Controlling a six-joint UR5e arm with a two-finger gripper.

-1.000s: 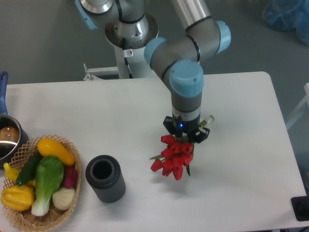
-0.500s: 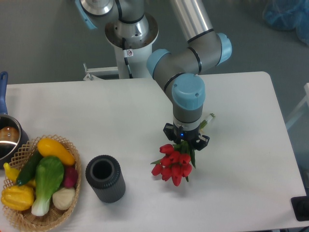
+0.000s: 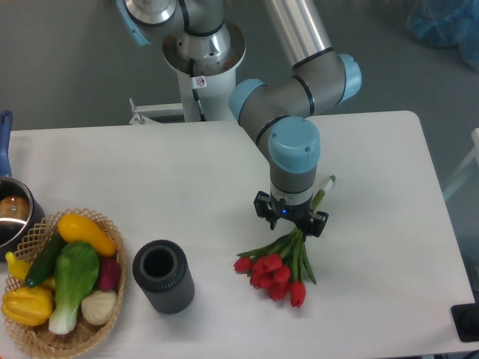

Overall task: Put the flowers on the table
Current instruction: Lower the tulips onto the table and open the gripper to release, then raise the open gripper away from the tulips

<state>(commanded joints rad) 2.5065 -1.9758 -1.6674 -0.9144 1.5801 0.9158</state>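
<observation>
On the white table (image 3: 150, 172) the flowers (image 3: 278, 263) lie with stems running up under the gripper (image 3: 291, 219), heads toward the camera, the jaws' grip hidden, so I cannot tell

Red blooms and green stems on the tulips (image 3: 278, 268), against a plain white worktop (image 3: 150, 179). Matte black on the cylinder (image 3: 163, 276) and the hand (image 3: 290, 222), pale blue caps over grey on the arm (image 3: 293, 142). Tan weave on the basket (image 3: 105, 307), filled with yellow, green, purple and off-white vegetables (image 3: 63, 280).
</observation>
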